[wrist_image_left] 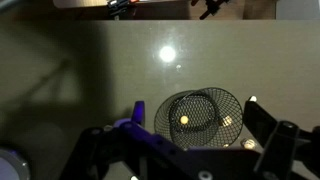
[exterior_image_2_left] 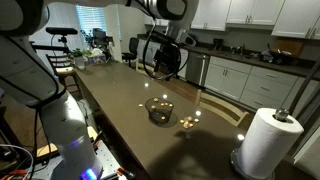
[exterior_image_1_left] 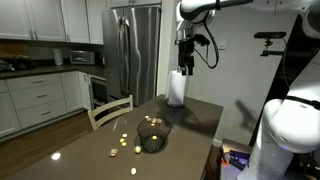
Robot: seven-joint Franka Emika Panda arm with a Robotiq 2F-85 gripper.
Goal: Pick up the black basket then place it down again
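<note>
Kitchen, dark table (exterior_image_1_left: 196, 118). Count: one black basket (exterior_image_1_left: 152, 140), one paper towel roll (exterior_image_1_left: 177, 88), a few chairs, and several small yellowish pieces (exterior_image_1_left: 122, 141) scattered near the basket, too small to count exactly. Basket sits upright on the table, mid-surface. Gripper (exterior_image_1_left: 186, 63) hangs high above the area of the basket, which lies lower and to the left in an exterior view. Wrist view: fingers (wrist_image_left: 262, 118) spread wide, holding nothing, basket framed between them.
</note>
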